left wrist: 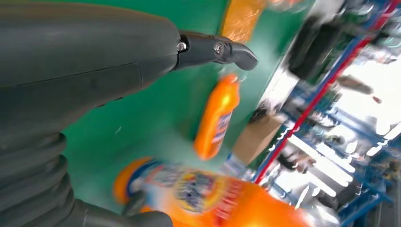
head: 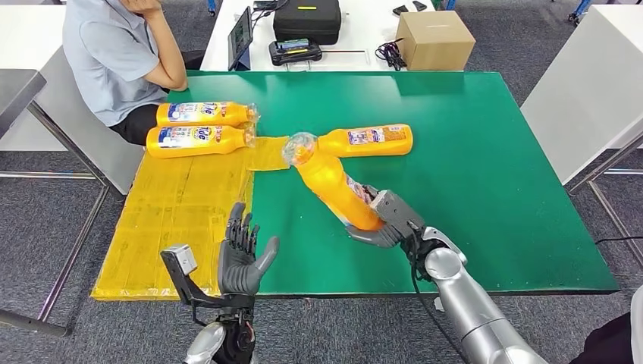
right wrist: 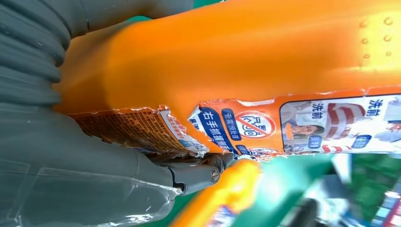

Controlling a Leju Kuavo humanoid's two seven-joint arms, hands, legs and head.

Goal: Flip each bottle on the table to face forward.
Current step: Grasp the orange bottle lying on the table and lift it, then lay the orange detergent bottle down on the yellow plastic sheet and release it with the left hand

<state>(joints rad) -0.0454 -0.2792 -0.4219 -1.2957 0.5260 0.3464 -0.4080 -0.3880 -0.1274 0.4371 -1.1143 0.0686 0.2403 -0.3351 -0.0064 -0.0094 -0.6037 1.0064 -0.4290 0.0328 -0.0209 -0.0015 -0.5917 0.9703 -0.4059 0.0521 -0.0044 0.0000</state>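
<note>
The held bottle is orange, gripped at its base by the right hand and raised at a slant above the green bench, its clear wrapped cap end up near the neck of a second bottle that lies flat on the green surface with its small back label upward. In the right wrist view the held bottle's torn label is turned toward the hand's fingers. Two more bottles — the far bottle and the near bottle — lie side by side on the yellow mat at the bench's left, front labels up. The left hand hovers over the bench's near edge, fingers spread, holding nothing. A seated person is at the far left corner, and a cardboard box and a black case sit on the white table beyond.
</note>
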